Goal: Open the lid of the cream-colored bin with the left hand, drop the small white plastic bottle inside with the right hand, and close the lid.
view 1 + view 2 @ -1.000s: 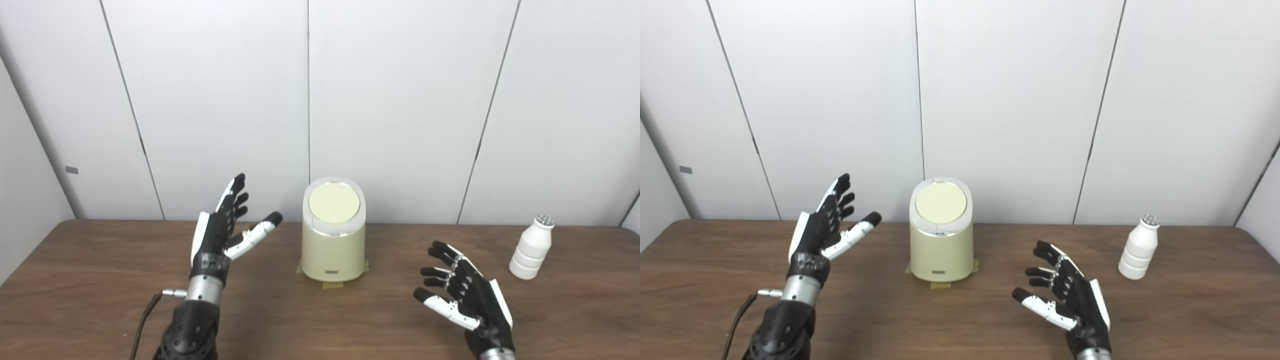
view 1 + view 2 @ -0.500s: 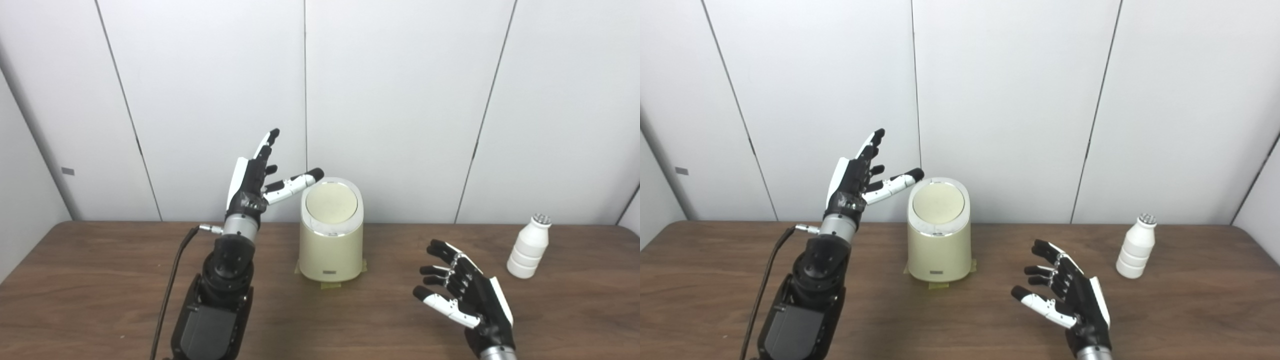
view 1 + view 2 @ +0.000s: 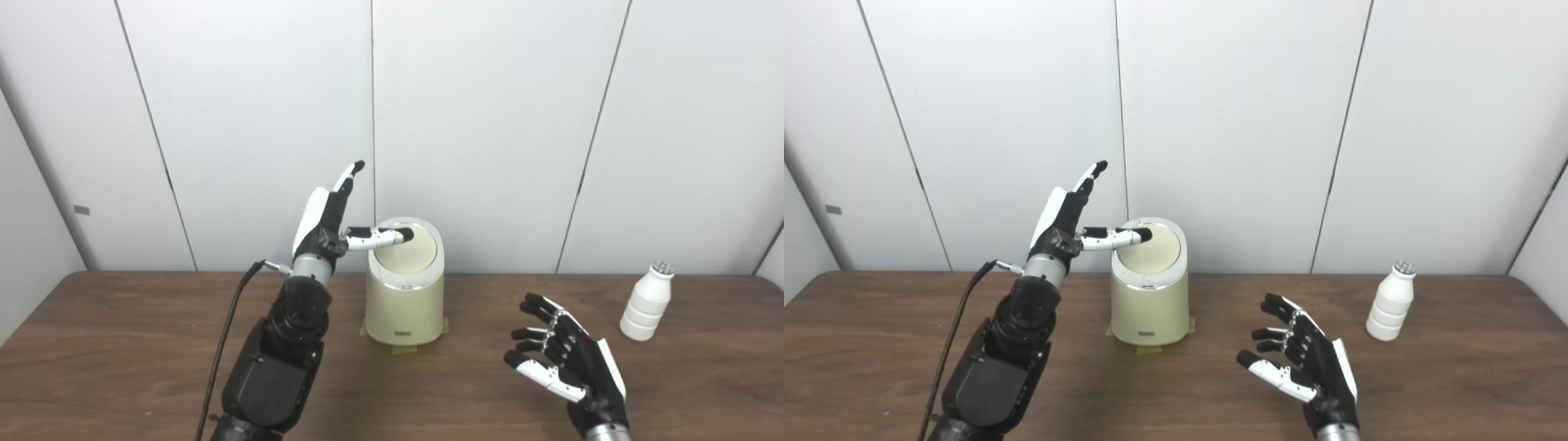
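We see a small dark plate low on the front of the bin point(image 3: 404, 300); any writing on it is too small to read. The bottle point(image 3: 647, 302) carries no legible label.

The bin stands upright at the centre of the worktop point(image 3: 122, 343), near the back wall. Yellowish tape point(image 3: 404, 350) shows at its base, at the front and at both sides. The lid point(image 3: 409, 254) is down and tilts toward us, with a pale ring around it.

The left hand point(image 3: 331, 217) is raised beside the bin's upper left. Its fingers point(image 3: 346, 180) are straight, held together and pointing up; the thumb point(image 3: 380, 236) sticks out sideways over the lid's left part. We cannot tell whether the thumb tip touches the lid or hovers just above it. The hand holds nothing. A black cable point(image 3: 223, 343) runs from the wrist down past the forearm and is cut off at the bottom edge.

The right hand point(image 3: 566, 361) is low over the worktop, right of the bin, palm turned inward, fingers spread and slightly curled, empty. Its wrist is cut off by the bottom edge.

The bottle stands upright at the far right of the worktop, well apart from both hands. Its cap shows a dotted top whose detail we cannot resolve.
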